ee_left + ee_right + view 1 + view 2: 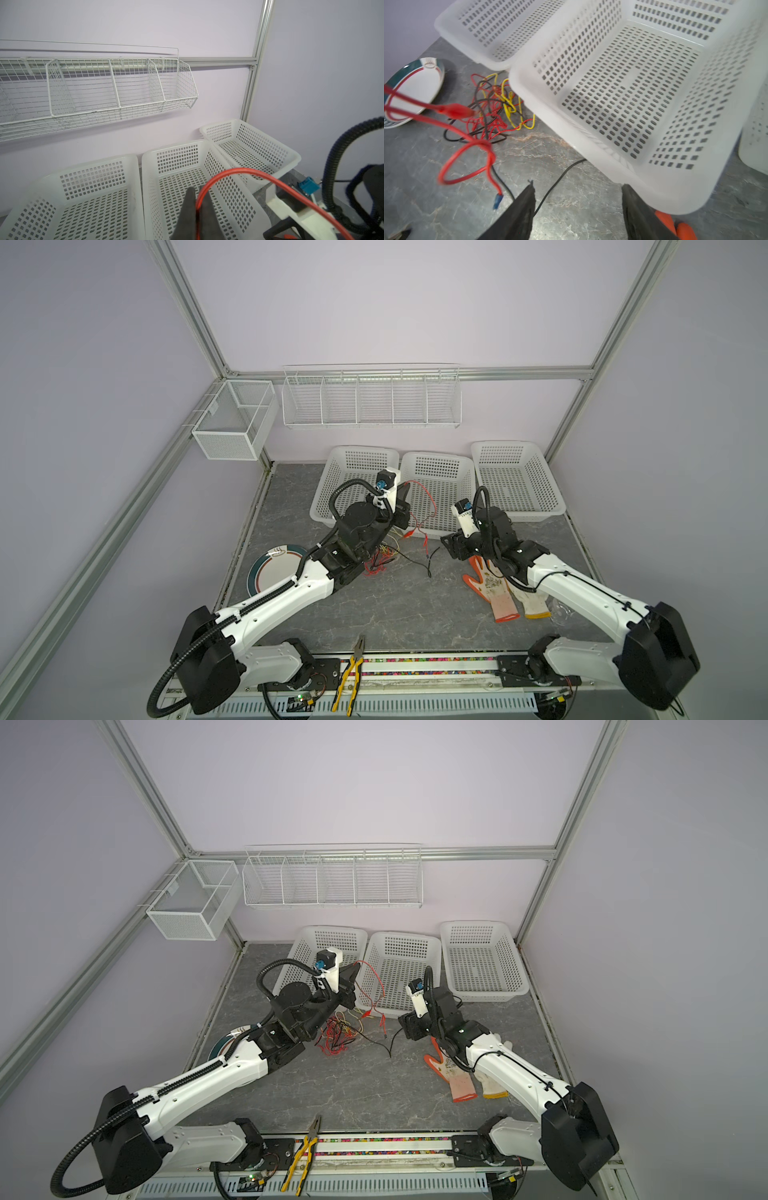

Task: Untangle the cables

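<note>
On the bench (374, 614), before the middle basket (438, 456), the cables (380, 562) lie tangled, partly hidden under the left arm in a top view. One red cable (239, 170) arches up over the basket to the left claw (197, 193), which pinches it. The right claw (577, 187) stands spread and empty above a black cable (560, 176) trailing rightward.

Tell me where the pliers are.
In both top views the yellow-handled pliers lie at the front, across the rail, just right of the left arm's base.
</note>
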### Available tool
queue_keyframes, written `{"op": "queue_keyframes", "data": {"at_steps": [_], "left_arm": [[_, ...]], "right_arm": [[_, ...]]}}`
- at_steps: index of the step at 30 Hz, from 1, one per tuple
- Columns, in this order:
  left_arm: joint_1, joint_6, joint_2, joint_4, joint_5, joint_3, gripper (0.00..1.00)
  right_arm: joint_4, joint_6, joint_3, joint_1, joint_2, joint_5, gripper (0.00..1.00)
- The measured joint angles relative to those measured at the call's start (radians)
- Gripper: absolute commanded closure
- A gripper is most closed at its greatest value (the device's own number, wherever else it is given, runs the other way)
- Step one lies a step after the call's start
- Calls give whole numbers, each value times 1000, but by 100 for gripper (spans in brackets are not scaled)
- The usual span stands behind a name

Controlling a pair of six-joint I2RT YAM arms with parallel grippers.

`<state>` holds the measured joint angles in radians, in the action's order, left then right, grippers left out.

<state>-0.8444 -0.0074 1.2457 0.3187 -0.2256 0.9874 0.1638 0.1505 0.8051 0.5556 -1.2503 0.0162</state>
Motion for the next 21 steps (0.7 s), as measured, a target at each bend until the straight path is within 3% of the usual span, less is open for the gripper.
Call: {"op": "queue_keyframes", "data": {"at_steps": [8, 17, 21], "left_arm": [[4, 2, 92, -39, 10, 242, 100], [116, -97, 410, -51, 47, 448, 100], [124, -116, 561, -97, 47, 532, 100]], "right_arm": [[-5, 44, -29, -39, 0, 124, 31], [-16, 60, -83, -39, 42, 173, 30], [-26, 60, -109, -39, 83, 170, 30]]}}
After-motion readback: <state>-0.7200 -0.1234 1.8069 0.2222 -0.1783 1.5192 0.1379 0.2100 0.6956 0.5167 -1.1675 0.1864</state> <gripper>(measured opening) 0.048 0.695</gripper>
